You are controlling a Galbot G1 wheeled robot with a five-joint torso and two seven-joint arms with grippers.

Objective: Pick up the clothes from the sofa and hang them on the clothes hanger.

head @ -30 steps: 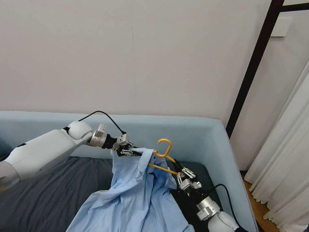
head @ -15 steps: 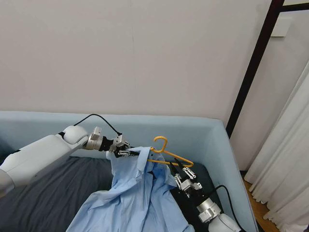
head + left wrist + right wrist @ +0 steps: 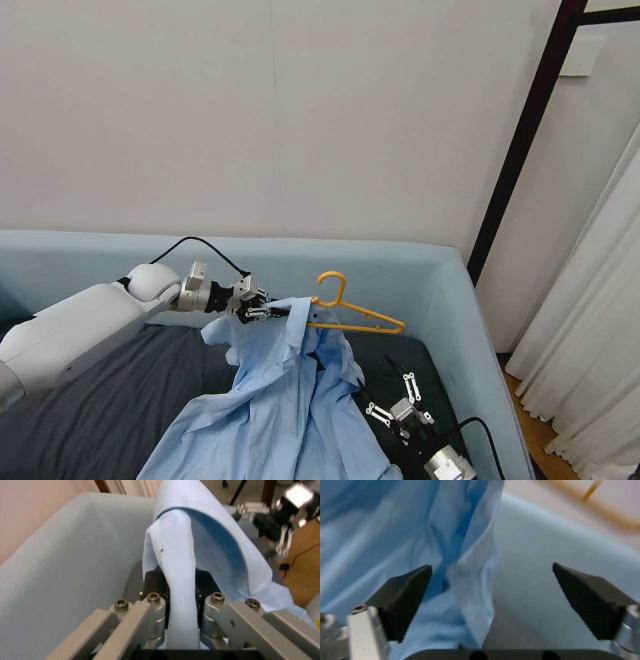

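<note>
Left gripper is clamped on the collar of the light blue shirt, holding it raised above the sofa. One end of the orange hanger sits inside the collar. Right gripper is low beside the shirt, jaws apart

Shirt: plain light blue, no print, small dark speck on the collar fold in the left wrist view. Hanger: orange-yellow. Sofa: pale blue walls, seat cushion dark grey. Left arm: white shell, silver wrist, black cable. Left end effector: bare silver metal with black parts. Right end effector: silver links, matte black textured pads. Wall: off-white. Post: very dark brown. Curtains: white. Floor: orange-brown wood.
</note>
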